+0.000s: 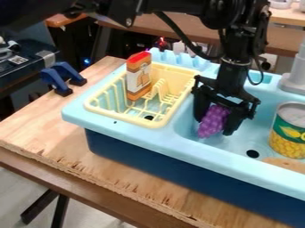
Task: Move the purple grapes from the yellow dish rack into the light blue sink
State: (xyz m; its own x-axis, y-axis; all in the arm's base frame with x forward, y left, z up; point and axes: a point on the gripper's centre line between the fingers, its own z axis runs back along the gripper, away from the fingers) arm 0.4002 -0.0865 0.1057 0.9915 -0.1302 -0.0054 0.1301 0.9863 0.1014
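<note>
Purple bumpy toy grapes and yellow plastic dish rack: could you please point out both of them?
Purple bumpy toy grapes (pixel 214 121): camera view, middle of the bunch, between the fingers.
Yellow plastic dish rack (pixel 134 121): camera view, on its front rim.

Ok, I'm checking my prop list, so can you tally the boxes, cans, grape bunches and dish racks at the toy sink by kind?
Orange-and-white box: 1
Can with corn label: 1
Purple grape bunch: 1
Yellow dish rack: 1
Total: 4
</note>
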